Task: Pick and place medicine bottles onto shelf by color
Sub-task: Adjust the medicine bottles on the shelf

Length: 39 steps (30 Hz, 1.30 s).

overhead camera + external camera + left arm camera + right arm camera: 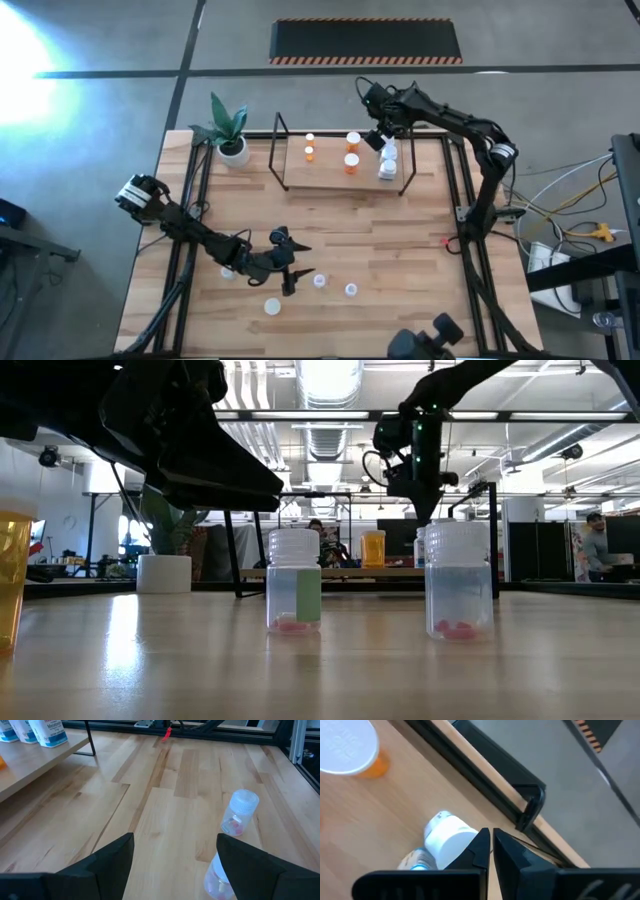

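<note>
The shelf [330, 175] stands at the table's far middle. Four orange bottles [352, 140] stand on its middle and white bottles [388, 165] at its right end. Two clear bluish bottles [320, 281] [351, 290] stand upright on the tabletop near the front, and also show in the low view [294, 582] [458, 580]. My left gripper [288, 262] hovers open just left of them; in its wrist view [175, 865] one clear bottle [239, 812] lies ahead and another [217, 880] is half hidden by a finger. My right gripper [491, 845] is shut and empty above the white bottles [447, 837].
A white pot with a green plant [232, 140] stands at the far left. Two more bottles [272, 306] [228, 272] stand on the table near my left arm, and an orange one shows at the low view's left edge [15, 575]. Black frame rails [455, 200] run along the table's sides.
</note>
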Tool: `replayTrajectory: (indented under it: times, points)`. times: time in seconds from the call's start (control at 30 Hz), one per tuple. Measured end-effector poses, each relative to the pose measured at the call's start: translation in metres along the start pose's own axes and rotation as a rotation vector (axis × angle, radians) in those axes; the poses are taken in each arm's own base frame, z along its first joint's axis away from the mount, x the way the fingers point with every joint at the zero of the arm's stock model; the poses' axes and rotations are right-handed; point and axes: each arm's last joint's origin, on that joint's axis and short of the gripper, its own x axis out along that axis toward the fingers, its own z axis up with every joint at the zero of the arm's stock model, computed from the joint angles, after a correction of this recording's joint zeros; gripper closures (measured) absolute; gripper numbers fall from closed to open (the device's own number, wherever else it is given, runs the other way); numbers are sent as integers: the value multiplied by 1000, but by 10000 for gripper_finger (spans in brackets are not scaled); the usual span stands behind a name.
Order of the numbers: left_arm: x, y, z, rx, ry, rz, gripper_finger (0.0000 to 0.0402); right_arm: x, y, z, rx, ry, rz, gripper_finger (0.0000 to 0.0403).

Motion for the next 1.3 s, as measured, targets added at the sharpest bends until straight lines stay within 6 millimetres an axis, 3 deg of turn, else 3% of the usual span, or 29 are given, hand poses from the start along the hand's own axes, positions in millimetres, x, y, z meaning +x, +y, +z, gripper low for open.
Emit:
replayTrajectory:
  times: [0.77, 1.17, 1.3]
  points:
    - [0, 0, 0, -2, 0, 0, 134, -3, 5, -13, 21, 120, 102, 391]
    - [0, 0, 0, -2, 0, 0, 134, -12, 10, -15, 15, 104, 113, 390]
    - [0, 0, 0, -2, 0, 0, 134, -26, 9, -18, 10, 68, 111, 390]
